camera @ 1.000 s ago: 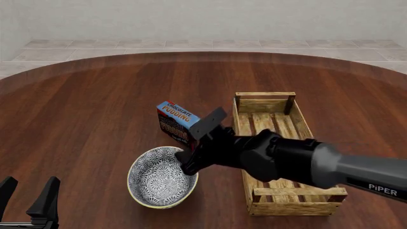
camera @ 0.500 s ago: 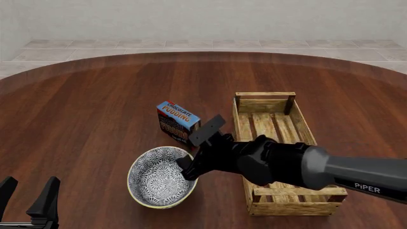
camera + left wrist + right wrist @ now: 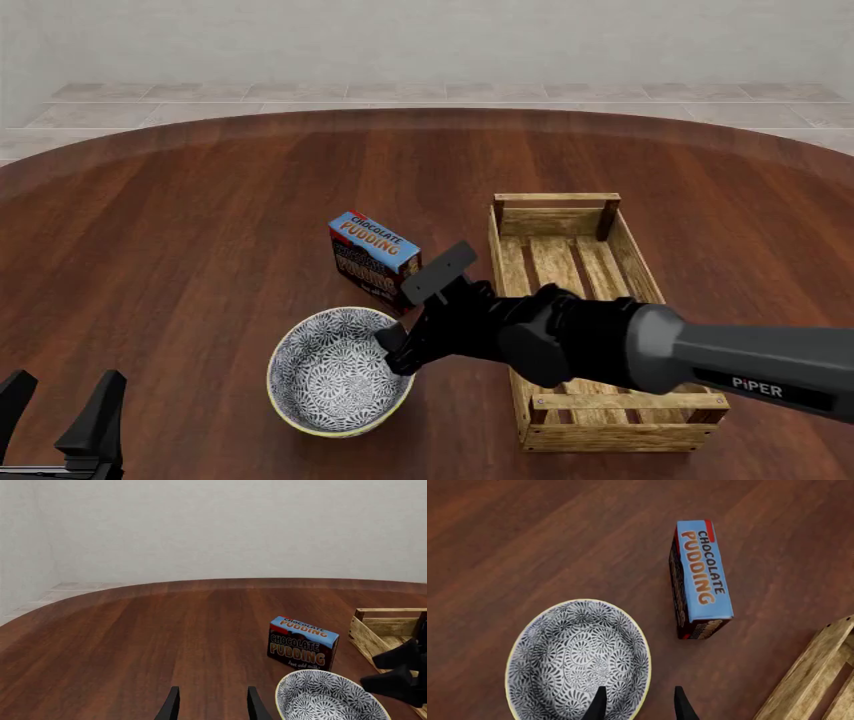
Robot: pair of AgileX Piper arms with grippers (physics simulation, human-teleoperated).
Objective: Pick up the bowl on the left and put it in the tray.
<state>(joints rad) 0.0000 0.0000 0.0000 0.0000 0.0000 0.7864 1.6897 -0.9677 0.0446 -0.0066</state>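
front: high, wide, looking forward-down | wrists: low, close | shared: bowl (image 3: 339,372), pudding box (image 3: 372,257)

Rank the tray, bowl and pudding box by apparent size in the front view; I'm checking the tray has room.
1. tray, clearly largest, though partly hidden by the right arm.
2. bowl.
3. pudding box, smallest; it sits farther back, which may shrink it slightly.

The bowl (image 3: 339,372) is blue-and-white floral with a cream rim; the tray (image 3: 574,252) light wood; the pudding box (image 3: 372,256) blue, red-lettered.
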